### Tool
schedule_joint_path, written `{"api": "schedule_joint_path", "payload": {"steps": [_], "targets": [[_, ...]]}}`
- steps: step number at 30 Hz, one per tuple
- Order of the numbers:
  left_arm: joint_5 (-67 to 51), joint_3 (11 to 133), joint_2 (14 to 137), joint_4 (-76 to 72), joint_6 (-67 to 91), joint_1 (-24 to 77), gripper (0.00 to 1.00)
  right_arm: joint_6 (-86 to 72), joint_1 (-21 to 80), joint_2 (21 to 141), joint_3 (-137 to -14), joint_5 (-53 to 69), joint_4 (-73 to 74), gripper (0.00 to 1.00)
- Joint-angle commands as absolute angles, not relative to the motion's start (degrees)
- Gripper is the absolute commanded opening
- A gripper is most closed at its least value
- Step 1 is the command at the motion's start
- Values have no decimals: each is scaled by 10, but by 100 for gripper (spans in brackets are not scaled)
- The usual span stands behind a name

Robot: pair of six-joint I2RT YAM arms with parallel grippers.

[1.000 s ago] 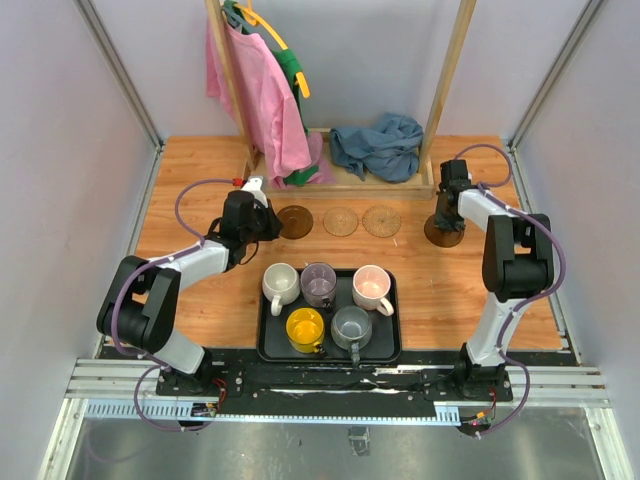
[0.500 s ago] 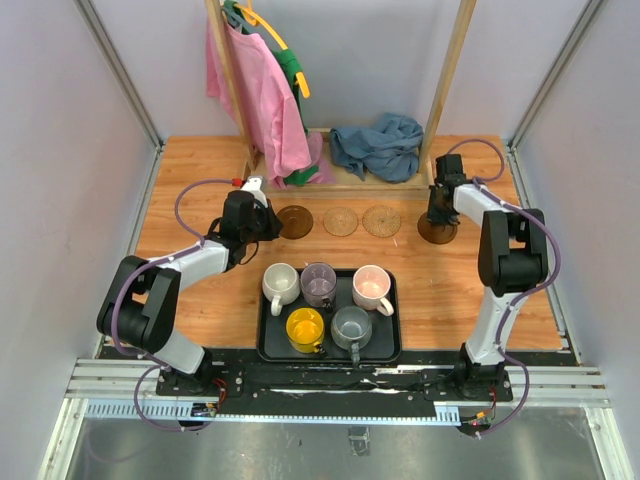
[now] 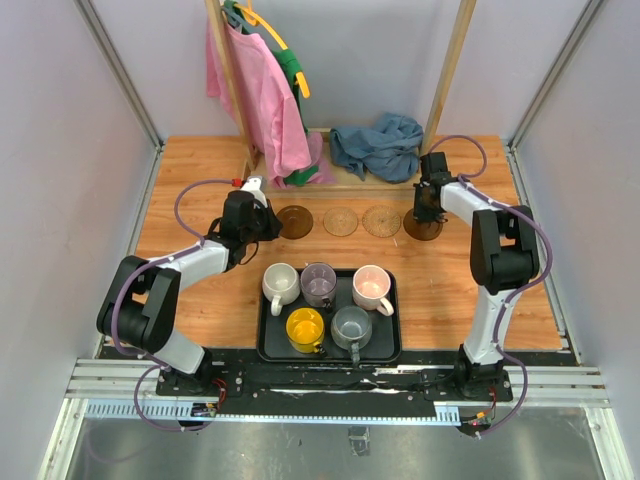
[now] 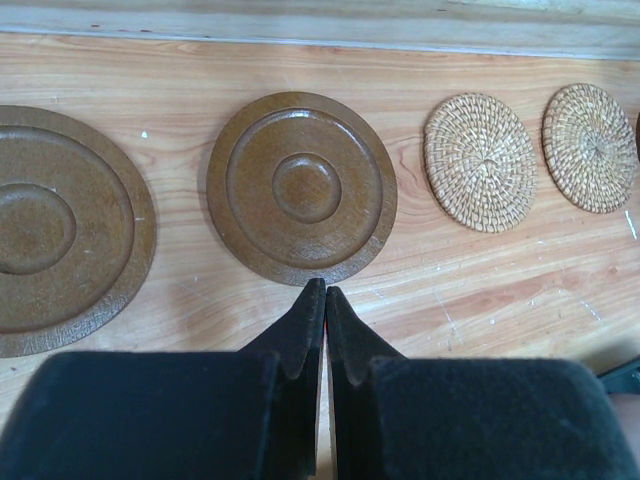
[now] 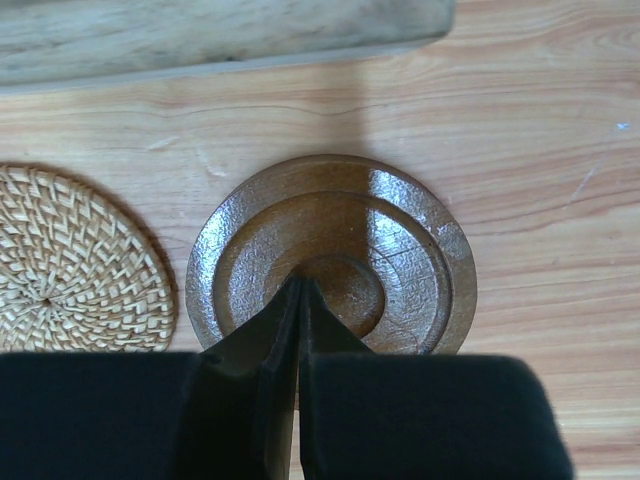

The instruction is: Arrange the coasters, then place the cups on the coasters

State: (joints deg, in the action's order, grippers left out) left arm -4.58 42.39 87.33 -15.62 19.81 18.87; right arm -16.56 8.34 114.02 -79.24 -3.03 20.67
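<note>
Four coasters lie in a row on the wood: a dark brown coaster (image 3: 295, 221), two tan woven coasters (image 3: 341, 220) (image 3: 382, 220), and another dark brown coaster (image 3: 428, 231). The left wrist view shows a further dark brown coaster (image 4: 60, 230) at the left end. My left gripper (image 4: 325, 290) is shut and empty, its tips at the near rim of a brown coaster (image 4: 300, 200). My right gripper (image 5: 300, 285) is shut, its tips pressed on the middle of the right brown coaster (image 5: 400, 250), beside a tan one (image 5: 70, 265). Cream (image 3: 279, 283), purple (image 3: 318, 283), pink (image 3: 372, 287), yellow (image 3: 305, 328) and grey (image 3: 351, 326) cups stand on the tray.
The black tray (image 3: 392, 345) sits near the front edge between the arms. A wooden rack base (image 3: 395, 186) runs behind the coasters, holding a blue cloth (image 3: 380, 145). Pink and green garments (image 3: 255, 90) hang at the back left.
My right gripper has moved left, sliding the right dark brown coaster along until it is close to the tan one. The left arm has not moved.
</note>
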Motion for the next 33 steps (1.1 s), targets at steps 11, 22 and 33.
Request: {"api": "schedule_joint_path", "payload": {"steps": [11, 22, 33], "targets": [[-41, 423, 859, -151, 196, 187, 6, -194, 101, 1168, -791, -72, 264, 3], [-38, 422, 860, -149, 196, 187, 6, -207, 83, 1156, -758, -90, 268, 3], [-39, 420, 861, -149, 198, 187, 6, -211, 68, 1138, -731, -101, 266, 3]]}}
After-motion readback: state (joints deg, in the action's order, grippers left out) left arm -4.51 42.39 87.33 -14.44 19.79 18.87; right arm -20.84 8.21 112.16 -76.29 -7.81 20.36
